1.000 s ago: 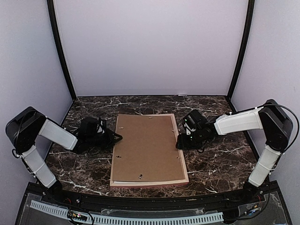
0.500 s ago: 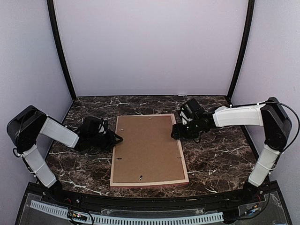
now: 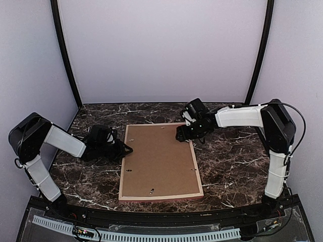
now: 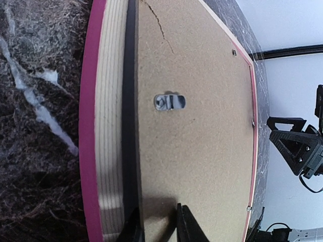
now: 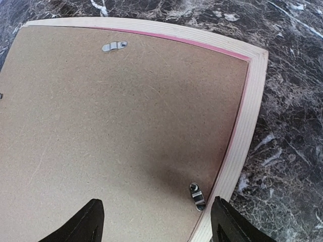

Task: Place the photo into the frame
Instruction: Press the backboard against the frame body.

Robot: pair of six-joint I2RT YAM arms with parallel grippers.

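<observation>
Several metal tabs [image 5: 114, 46] sit on the backing board [image 5: 116, 131] inside the frame [image 5: 250, 116].

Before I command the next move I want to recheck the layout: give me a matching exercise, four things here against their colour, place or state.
Things:
1. frame
2. backing board
3. right gripper
4. left gripper

Colour, place or state:
A. plain brown, lying inside the rails
B. jaws wide, over the far right corner
C. pink-edged pale wood, flat on the table
D. at the left rail

Pairs: 1-C; 2-A; 3-B; 4-D
</observation>
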